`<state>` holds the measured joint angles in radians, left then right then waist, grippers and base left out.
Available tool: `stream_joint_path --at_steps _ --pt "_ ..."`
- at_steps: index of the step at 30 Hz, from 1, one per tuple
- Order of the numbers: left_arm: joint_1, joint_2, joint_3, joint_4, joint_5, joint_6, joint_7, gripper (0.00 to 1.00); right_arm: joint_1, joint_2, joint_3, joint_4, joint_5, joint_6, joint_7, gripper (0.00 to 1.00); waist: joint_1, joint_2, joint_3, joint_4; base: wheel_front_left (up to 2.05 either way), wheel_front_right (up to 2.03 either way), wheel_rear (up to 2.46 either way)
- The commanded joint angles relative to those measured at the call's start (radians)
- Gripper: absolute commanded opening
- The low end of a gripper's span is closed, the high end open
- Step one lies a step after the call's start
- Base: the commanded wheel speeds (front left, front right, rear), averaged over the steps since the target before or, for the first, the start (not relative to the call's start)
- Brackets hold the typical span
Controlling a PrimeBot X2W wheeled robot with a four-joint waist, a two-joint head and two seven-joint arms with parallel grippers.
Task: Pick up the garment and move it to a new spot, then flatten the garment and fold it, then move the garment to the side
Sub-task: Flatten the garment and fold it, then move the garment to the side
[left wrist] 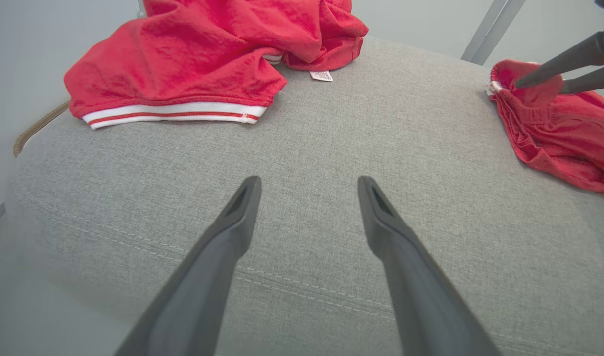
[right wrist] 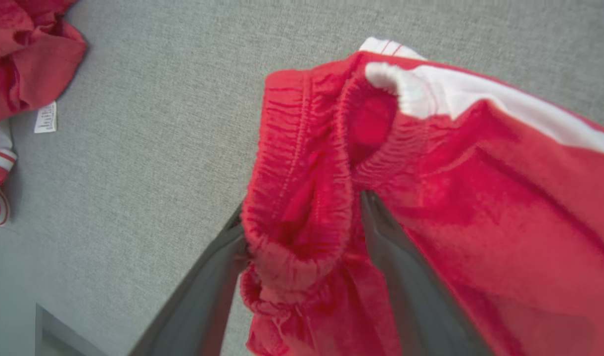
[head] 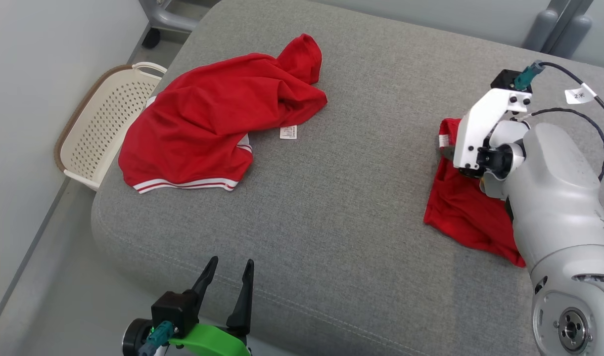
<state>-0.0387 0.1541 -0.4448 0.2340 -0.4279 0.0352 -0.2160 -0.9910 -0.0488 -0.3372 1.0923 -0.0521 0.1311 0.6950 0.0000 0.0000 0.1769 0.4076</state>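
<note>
A small red garment point(head: 460, 212) with an elastic waistband and a white stripe lies bunched at the right edge of the grey cushion point(head: 341, 198). My right gripper point(head: 450, 153) points down into it. In the right wrist view its fingers point(right wrist: 405, 277) stand wide apart, and a fold of waistband point(right wrist: 297, 232) sits between them, gripper point(right wrist: 302, 212) open. The left wrist view has that garment point(left wrist: 554, 128) under the right gripper point(left wrist: 539, 86). My left gripper point(head: 231, 264) hovers open over the cushion's front edge, holding nothing point(left wrist: 309, 183).
A larger crumpled red garment point(head: 208, 118) with white-striped hem and a white label point(head: 288, 132) lies at the cushion's far left. A cream perforated basket point(head: 99, 128) stands on the floor beyond that edge. Bare grey cushion lies between the two garments.
</note>
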Motion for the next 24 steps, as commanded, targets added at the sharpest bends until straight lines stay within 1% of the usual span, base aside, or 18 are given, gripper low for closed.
stream_joint_path --at_steps 1,5,7,11,13,16,18,24 --pt "-0.019 -0.001 0.001 0.004 -0.002 -0.002 -0.006 1.0 -0.027 -0.003 0.02 0.026 0.023 -0.001 -0.017 1.0 0.0 0.0 -0.001 -0.002 0.0 0.0 0.0" --pt "-0.018 0.002 0.004 0.01 -0.007 0.002 -0.01 1.0 -0.067 -0.004 0.083 0.073 0.078 -0.001 -0.055 1.0 0.0 0.0 -0.009 -0.017 0.0 0.0 0.0" --pt "-0.016 0.007 0.007 0.012 -0.009 0.005 -0.011 1.0 -0.09 -0.004 0.145 0.086 0.122 -0.001 -0.09 1.0 0.0 0.0 -0.02 -0.037 0.0 0.0 0.0" --pt "-0.007 0.011 0.012 0.01 -0.016 0.011 -0.012 1.0 -0.093 -0.003 0.19 0.064 0.13 -0.001 -0.132 1.0 0.0 0.0 -0.04 -0.072 0.0 0.0 0.0" --pt "0.0 0.015 0.014 0.006 -0.018 0.014 -0.011 1.0 -0.079 -0.007 0.195 0.047 0.121 -0.001 -0.145 1.0 0.0 0.0 -0.049 -0.09 0.0 0.0 0.0" --pt "0.01 0.019 0.012 0.003 -0.019 0.018 -0.007 1.0 -0.04 -0.037 0.188 0.022 0.101 -0.001 -0.166 1.0 0.0 0.0 -0.067 -0.112 0.0 0.0 0.0" --pt "0.012 0.021 0.012 0.002 -0.02 0.019 -0.006 1.0 -0.026 -0.042 0.182 0.015 0.096 -0.001 -0.168 1.0 0.0 0.0 -0.074 -0.119 0.0 0.0 0.0" --pt "0.029 0.033 0.016 -0.011 -0.027 0.03 0.001 1.0 0.063 -0.076 0.121 -0.029 0.087 -0.001 -0.133 1.0 0.0 0.0 -0.107 -0.157 0.0 0.0 0.0"
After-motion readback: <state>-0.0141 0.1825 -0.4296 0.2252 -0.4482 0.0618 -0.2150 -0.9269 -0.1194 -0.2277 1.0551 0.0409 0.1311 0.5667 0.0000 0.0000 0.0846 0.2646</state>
